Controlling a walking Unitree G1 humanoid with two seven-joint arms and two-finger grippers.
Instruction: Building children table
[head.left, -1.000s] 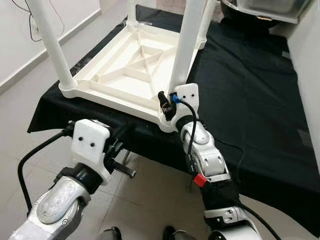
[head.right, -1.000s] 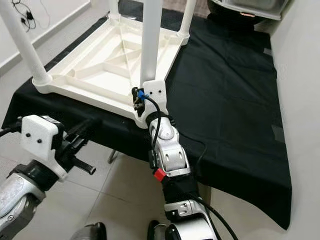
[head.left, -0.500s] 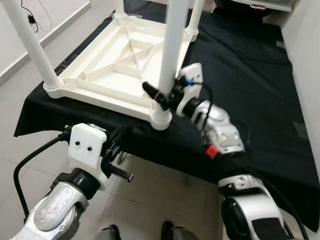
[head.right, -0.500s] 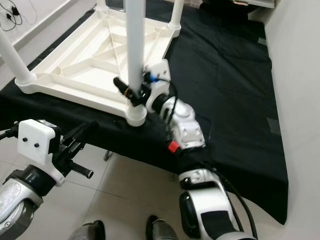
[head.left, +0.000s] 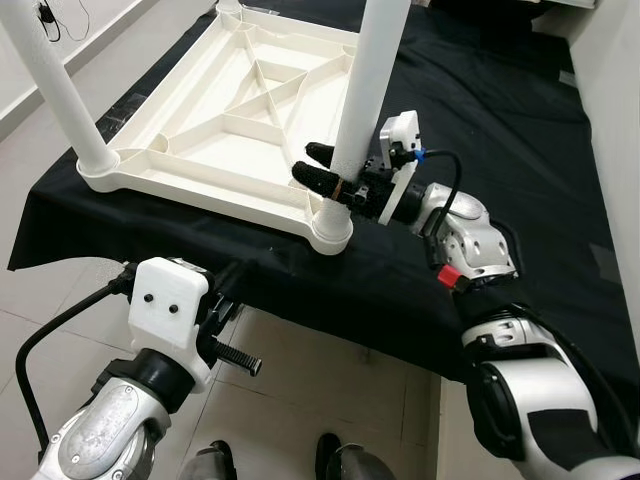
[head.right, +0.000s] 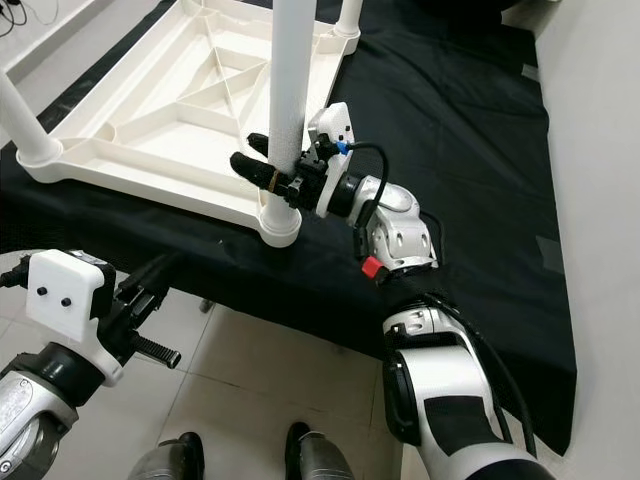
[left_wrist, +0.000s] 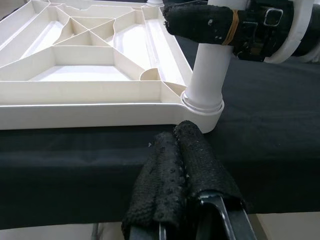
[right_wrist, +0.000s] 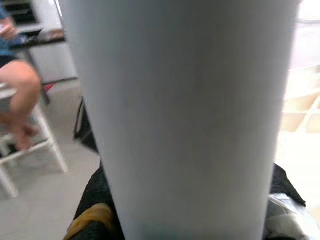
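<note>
Swung round from the front to the side of the post within a second, the right gripper (head.left: 335, 172) now reaches in level across the black cloth-covered bench (head.left: 520, 150) and straddles the white round plastic table leg (head.left: 372, 80) just above its socket. One black padded finger (head.left: 322, 180) shows on the near side of the leg and a second on the side facing the tray; the right wrist view looks straight onto the pale tube with dark pads at either edge, so the jaws appear clamped on it.

That leg stands upright in the near corner socket (head.left: 330, 228) of the white ribbed plastic tabletop (head.left: 230, 130), which lies upside down on the bench, its near corner close to the bench edge. A second white leg (head.left: 55, 85) rises from the corner to the robot's left, and further legs stand at the far corners.

The left gripper (left_wrist: 182, 165) waits at the bench edge in front of the socket, its two padded fingers pressed together on nothing.

Judged from this, the side grip suits twisting or pressing the leg home in its socket; how far it is seated cannot be told. A seated person on a white stool (right_wrist: 22, 145) appears in the background of the right wrist view.
</note>
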